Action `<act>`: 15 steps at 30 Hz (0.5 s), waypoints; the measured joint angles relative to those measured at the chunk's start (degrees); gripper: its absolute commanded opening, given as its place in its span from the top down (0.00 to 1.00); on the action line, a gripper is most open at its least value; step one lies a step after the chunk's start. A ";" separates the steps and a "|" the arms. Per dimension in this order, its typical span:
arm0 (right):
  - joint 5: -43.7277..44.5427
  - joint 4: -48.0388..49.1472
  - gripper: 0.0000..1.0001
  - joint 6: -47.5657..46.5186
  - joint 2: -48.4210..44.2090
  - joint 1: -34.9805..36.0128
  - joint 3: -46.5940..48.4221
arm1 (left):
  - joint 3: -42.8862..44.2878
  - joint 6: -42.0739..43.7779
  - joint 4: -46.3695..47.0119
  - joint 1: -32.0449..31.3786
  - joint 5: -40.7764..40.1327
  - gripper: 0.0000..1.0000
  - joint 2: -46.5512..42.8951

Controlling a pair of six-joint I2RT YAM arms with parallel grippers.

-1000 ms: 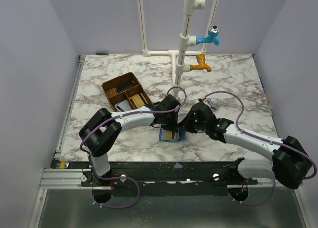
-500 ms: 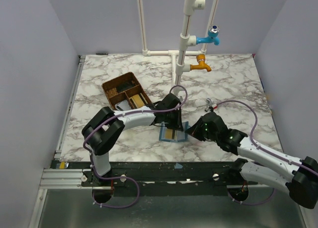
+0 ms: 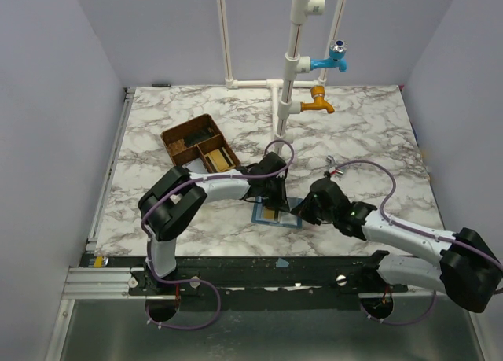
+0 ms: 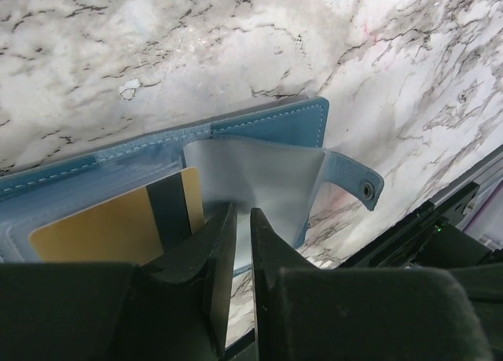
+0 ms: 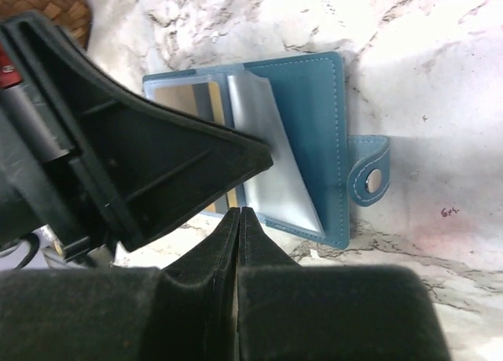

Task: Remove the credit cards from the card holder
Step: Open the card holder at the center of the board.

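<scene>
Card holder (image 3: 277,215) lies open on the tabletop (image 3: 377,133) near the front edge. From above you see both arms bent in over it, the left fingers (image 3: 272,200) over its middle and the right fingers (image 3: 303,211) at its right side. Their grip is too small to judge here. The brown tray (image 3: 196,143) sits well apart, back and to the left.

In the left wrist view, your left fingers (image 4: 214,247) are almost closed, with a gap between the tips, over a pale sheet (image 4: 259,172) raised off the blue cover. Card or clear pocket, you cannot tell. A gold card (image 4: 102,233) sits in its slot just beside it.

In the right wrist view, your right fingers (image 5: 229,243) are pressed together with nothing between them. Their tips are at the holder's edge just below the sheet, probably to pin the holder down. The snap tab (image 5: 369,176) lies flat.
</scene>
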 measured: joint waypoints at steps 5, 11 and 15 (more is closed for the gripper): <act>1.57 1.68 0.96 0.61 4.13 0.00 -0.35 | -1.05 -0.17 -0.15 0.00 -0.66 0.85 -1.31; 3.96 3.98 0.96 0.39 11.82 -0.09 0.04 | -3.17 0.11 -0.48 0.00 -1.27 0.83 -4.42; 4.35 6.08 0.96 0.24 14.16 -0.20 1.09 | -4.57 1.20 -1.70 0.00 -2.60 0.81 -7.74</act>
